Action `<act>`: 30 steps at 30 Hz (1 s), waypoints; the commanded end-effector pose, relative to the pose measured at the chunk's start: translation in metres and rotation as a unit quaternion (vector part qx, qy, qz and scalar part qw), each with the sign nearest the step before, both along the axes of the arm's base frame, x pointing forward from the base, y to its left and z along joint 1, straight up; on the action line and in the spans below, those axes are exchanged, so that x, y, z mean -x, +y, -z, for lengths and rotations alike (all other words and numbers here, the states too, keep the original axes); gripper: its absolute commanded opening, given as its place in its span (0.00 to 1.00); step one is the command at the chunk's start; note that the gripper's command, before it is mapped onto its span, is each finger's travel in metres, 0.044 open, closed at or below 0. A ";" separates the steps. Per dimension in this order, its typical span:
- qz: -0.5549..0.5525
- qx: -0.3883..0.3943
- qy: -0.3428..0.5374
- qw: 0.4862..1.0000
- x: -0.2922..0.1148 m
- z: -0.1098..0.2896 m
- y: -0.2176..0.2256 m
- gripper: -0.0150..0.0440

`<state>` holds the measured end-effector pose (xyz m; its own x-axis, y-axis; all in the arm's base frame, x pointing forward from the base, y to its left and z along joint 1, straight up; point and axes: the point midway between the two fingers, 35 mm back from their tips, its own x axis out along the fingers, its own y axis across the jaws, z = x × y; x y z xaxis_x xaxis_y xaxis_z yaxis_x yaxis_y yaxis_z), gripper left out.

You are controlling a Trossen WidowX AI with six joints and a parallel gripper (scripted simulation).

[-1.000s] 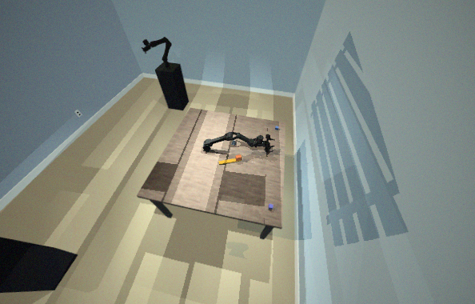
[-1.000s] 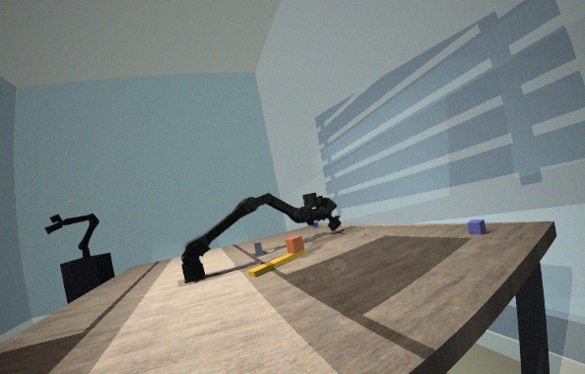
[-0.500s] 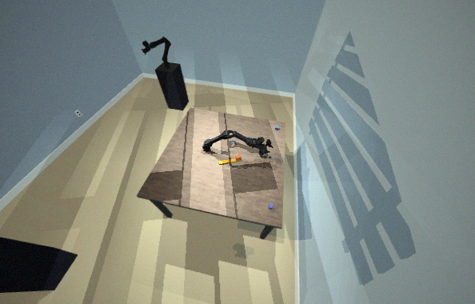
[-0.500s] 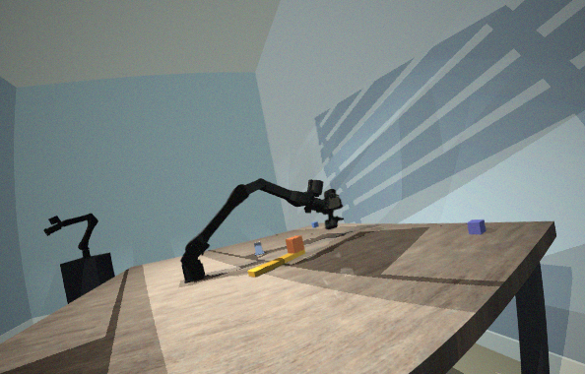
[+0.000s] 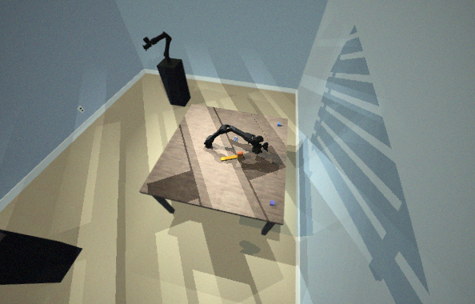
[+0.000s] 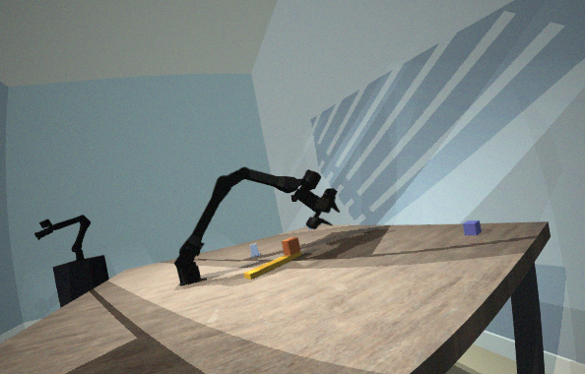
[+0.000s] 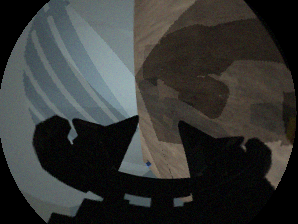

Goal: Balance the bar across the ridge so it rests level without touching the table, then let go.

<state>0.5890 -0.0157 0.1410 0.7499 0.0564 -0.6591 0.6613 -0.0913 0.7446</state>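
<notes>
The yellow bar (image 5: 229, 158) (image 6: 272, 267) lies flat on the table, its far end beside the orange block; a dim yellow patch of it shows at the right edge of the wrist view. A small pale blue piece (image 5: 236, 138) (image 6: 254, 250), which looks like the ridge, stands on the table between the arm's base and the orange block, apart from the bar. My gripper (image 5: 265, 149) (image 6: 335, 219) (image 7: 159, 120) is open with nothing between its fingers. It hangs above the table, beyond the bar's far end, tilted toward the wall side.
The orange block (image 5: 240, 154) (image 6: 291, 246) stands at the bar's far end. A purple-blue cube (image 5: 272, 203) (image 6: 472, 227) sits near the table's right corner. A blue cube (image 5: 279, 124) (image 7: 148, 164) lies near the back right. A second arm stands on a black pedestal (image 5: 173, 82) (image 6: 82, 280) off the table.
</notes>
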 end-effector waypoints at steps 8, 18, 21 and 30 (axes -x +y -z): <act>0.146 -0.080 0.131 0.977 0.082 -0.004 -0.046 0.79; 0.283 -0.138 0.237 0.919 0.167 -0.011 -0.072 0.79; 0.321 -0.152 0.263 0.897 0.193 -0.015 -0.077 0.79; 0.434 -0.182 0.336 0.816 0.271 -0.027 -0.084 0.79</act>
<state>0.3468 -0.0984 0.1618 0.1553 -0.0234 -0.9876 0.5485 -0.8294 0.1060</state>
